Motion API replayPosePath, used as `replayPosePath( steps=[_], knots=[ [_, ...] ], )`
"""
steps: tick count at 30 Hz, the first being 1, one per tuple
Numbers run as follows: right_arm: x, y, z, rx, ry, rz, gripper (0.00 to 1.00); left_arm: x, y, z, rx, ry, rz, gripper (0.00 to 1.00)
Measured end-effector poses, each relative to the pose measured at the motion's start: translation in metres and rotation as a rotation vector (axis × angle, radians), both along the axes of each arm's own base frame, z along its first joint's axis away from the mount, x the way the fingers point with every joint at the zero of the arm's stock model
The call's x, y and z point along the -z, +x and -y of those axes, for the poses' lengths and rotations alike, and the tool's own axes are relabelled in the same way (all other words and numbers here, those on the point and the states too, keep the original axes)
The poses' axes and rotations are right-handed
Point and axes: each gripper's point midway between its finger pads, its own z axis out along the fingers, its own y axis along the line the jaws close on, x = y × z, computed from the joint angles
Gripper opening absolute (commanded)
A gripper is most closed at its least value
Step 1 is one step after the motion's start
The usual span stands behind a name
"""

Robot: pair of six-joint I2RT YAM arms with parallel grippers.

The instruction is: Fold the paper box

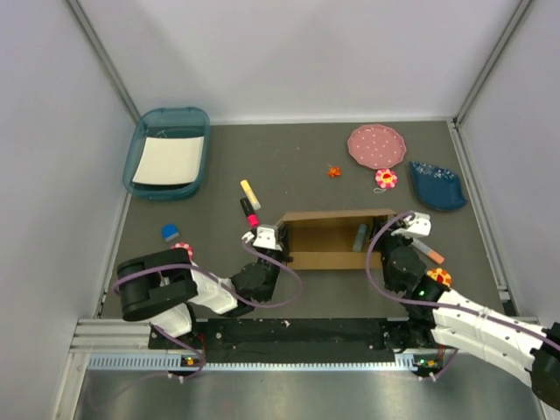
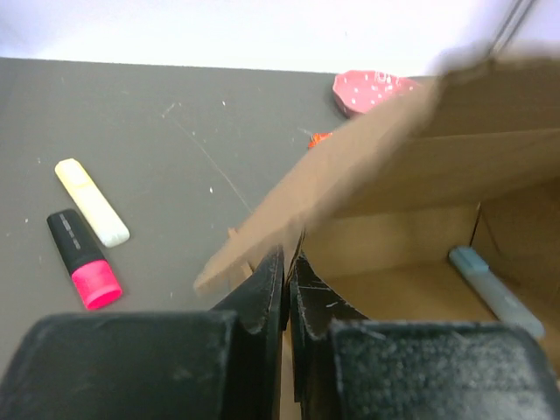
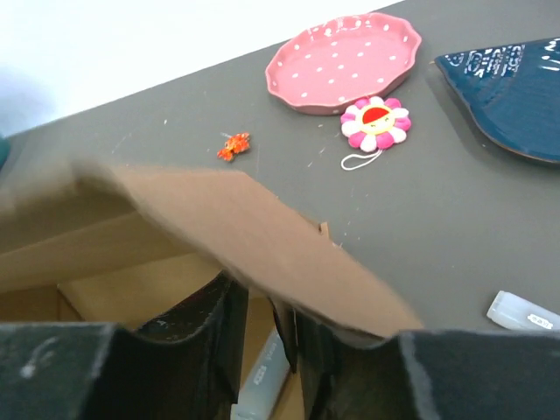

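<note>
The paper box is brown cardboard standing open in the middle of the table, with a pale blue marker lying inside. My left gripper is at the box's left end. In the left wrist view its jaws are pressed together on a thin cardboard wall, and a blurred flap slants above them. My right gripper is at the box's right end. Its fingers stand slightly apart, showing the box floor and the marker between them. A blurred flap lies over the right finger.
A teal tray holding white paper sits back left. A yellow highlighter and a black-and-pink marker lie left of the box. A pink plate, flower charm and blue dish are back right. An orange-tipped pen lies by the right arm.
</note>
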Motion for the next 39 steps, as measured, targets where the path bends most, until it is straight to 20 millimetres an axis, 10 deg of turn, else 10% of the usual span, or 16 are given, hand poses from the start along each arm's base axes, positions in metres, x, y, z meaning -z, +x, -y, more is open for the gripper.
replayPosePath(
  steps=[8,14,32,39],
  knots=[
    [0.004,-0.020,-0.009,-0.138,-0.002,-0.046,0.80,0.020,-0.017,0.001,0.047,0.103,-0.015,0.08],
    [-0.019,-0.037,-0.012,-0.234,-0.017,-0.078,0.88,0.025,-0.021,-0.001,0.033,0.171,-0.008,0.08],
    [-0.160,-0.100,0.006,-0.464,0.171,0.113,0.84,0.057,-0.021,-0.018,-0.047,0.308,-0.044,0.22],
    [-0.139,-0.074,-0.037,-0.507,0.119,0.016,0.69,0.066,-0.032,-0.027,-0.032,0.385,-0.045,0.45]
  ],
)
